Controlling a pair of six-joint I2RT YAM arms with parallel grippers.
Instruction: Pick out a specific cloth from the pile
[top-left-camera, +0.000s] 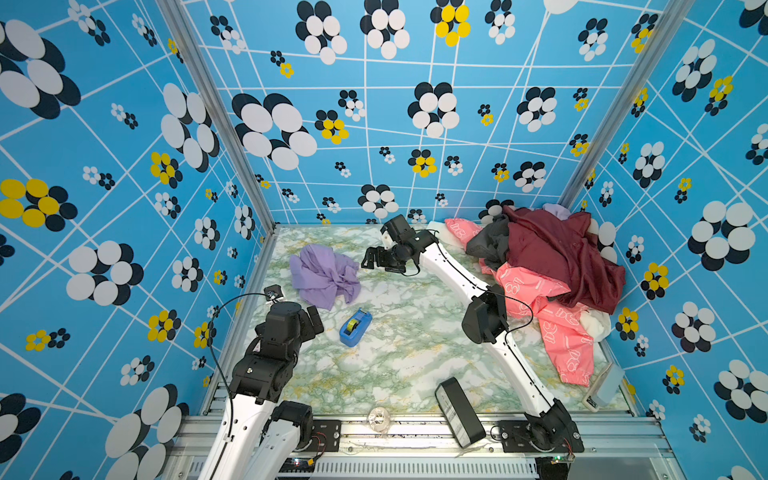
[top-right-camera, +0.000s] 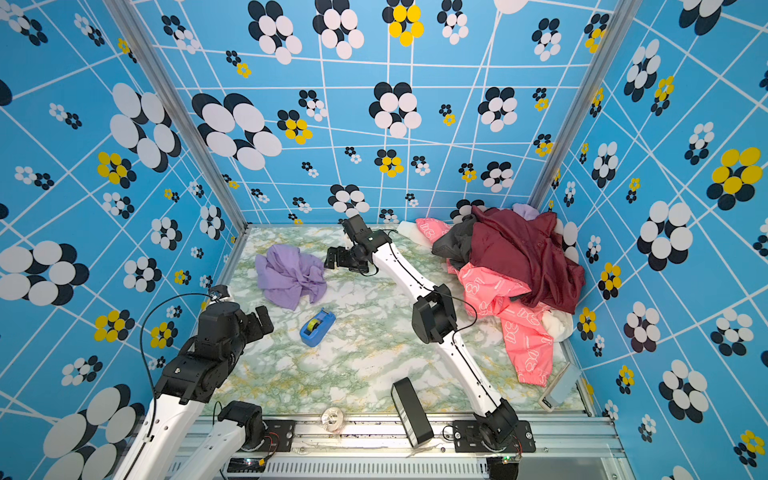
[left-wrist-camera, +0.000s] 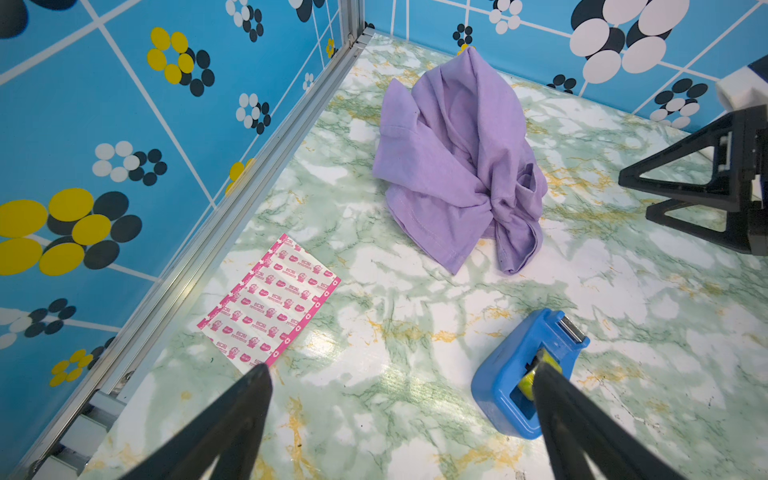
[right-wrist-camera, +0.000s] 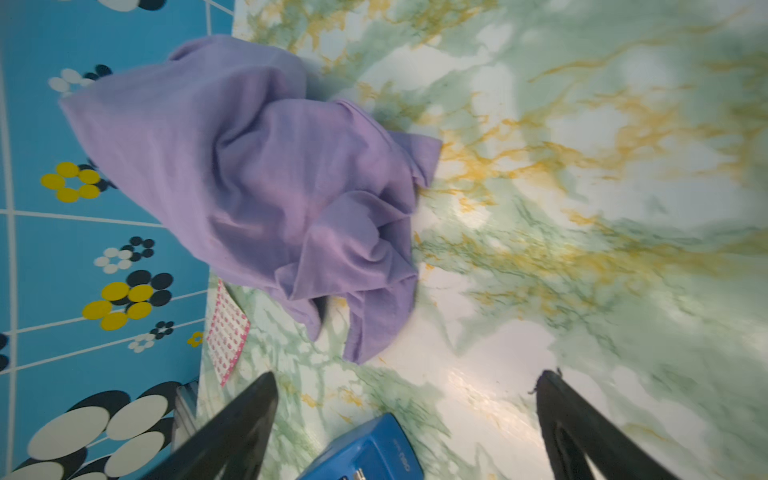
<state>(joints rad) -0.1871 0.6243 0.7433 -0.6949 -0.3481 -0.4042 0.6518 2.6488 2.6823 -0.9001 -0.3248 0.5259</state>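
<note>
Top views: crumpled lavender fabric cloth (top-left-camera: 324, 276) lies at the green-marbled table's (top-left-camera: 395, 353) ten o'clock, well apart from the mixed-garment pile (top-left-camera: 557, 257) at two o'clock.
Left wrist: left gripper (left-wrist-camera: 399, 370) jaws apart, empty.
Right wrist: right gripper (right-wrist-camera: 407, 376) jaws apart, empty, near cloth.
Risk: pulling away could snag a fold, dragging cloth pileward.

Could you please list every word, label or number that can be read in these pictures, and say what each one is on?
No text can be read with certainty.
Pink garment: white outlined print, letters unclear.
Sticker sheet: pink print, too small to read.
Tape dispenser: raised lettering, too blurred to read.
</note>
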